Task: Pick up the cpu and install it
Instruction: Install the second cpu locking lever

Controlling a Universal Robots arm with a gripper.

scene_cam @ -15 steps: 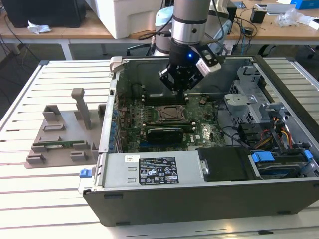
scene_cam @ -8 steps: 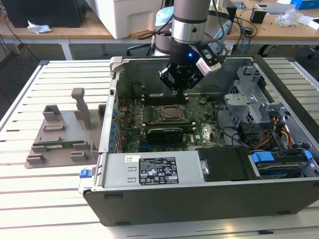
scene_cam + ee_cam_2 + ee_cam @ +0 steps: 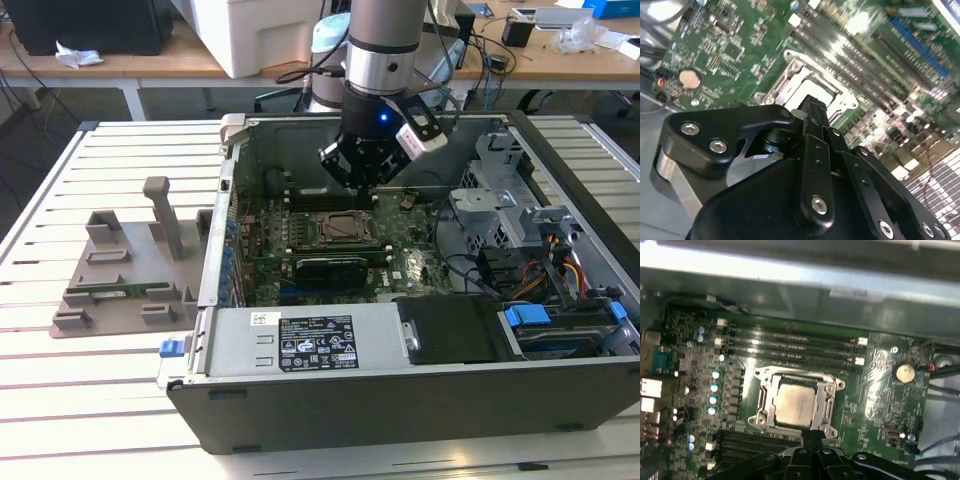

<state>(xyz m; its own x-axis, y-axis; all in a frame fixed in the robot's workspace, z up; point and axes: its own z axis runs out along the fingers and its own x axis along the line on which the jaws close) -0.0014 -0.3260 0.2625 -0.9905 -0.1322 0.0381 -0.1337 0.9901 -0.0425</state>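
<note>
An open computer case [image 3: 420,400] lies on a slatted table [image 3: 100,400], its green motherboard [image 3: 880,390] below the tool, a grey fixture [image 3: 130,270] well off beside it.

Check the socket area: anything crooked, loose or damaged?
Nothing stands out. The cpu sits square and flat within the socket frame, and the gripper hangs just above it. The motherboard shows no visible damage.

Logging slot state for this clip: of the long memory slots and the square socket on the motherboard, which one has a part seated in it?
The square socket does: the silver cpu lies inside its frame, while the memory slots look bare.
</note>
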